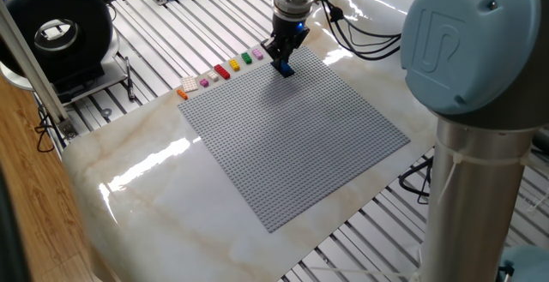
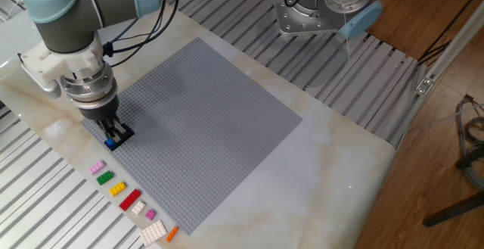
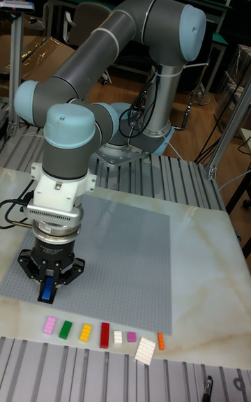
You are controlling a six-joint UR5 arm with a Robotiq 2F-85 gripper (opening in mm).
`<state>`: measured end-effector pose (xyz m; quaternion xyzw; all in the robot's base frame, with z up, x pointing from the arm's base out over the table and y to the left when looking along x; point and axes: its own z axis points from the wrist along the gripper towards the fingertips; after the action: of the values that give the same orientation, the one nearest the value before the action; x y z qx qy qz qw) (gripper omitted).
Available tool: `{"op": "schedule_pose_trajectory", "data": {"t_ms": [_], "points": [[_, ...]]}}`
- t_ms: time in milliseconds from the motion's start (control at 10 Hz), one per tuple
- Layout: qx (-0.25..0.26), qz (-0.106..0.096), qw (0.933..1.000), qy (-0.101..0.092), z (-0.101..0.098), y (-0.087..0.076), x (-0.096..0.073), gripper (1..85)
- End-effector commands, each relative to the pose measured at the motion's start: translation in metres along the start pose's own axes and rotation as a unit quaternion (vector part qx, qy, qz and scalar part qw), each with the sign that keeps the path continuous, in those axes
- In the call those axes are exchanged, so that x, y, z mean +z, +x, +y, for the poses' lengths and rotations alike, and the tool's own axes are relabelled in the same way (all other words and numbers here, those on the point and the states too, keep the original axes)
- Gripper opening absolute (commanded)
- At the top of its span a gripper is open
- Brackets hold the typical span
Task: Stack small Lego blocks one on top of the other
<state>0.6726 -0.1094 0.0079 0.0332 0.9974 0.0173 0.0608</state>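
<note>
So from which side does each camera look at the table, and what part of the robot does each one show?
One fixed view: high, beside the arm's base, facing the baseplate; a big joint fills the right.
The other fixed view: high, from the opposite side, showing base and wrist.
Tall fixed view: high, from the row of loose bricks, facing the whole arm.
All share the end effector on a blue brick.

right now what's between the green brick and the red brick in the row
One yellow brick sits between the green brick and the red brick, clearest in the tall fixed view.
</note>
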Motion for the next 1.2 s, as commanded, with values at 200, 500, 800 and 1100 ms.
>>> {"op": "schedule_pose_trajectory", "data": {"t_ms": [200,500,800,1100], "points": [[0.016,-0.005,0.9998,0.004,-0.001,-0.003,-0.001,14.0],[0.024,-0.009,0.9996,0.009,-0.002,-0.006,0.002,6.0],[0.031,-0.016,0.9994,-0.001,0.005,-0.011,0.003,1.0],[0.033,-0.023,0.9992,-0.007,0.007,-0.015,0.005,1.0]]}}
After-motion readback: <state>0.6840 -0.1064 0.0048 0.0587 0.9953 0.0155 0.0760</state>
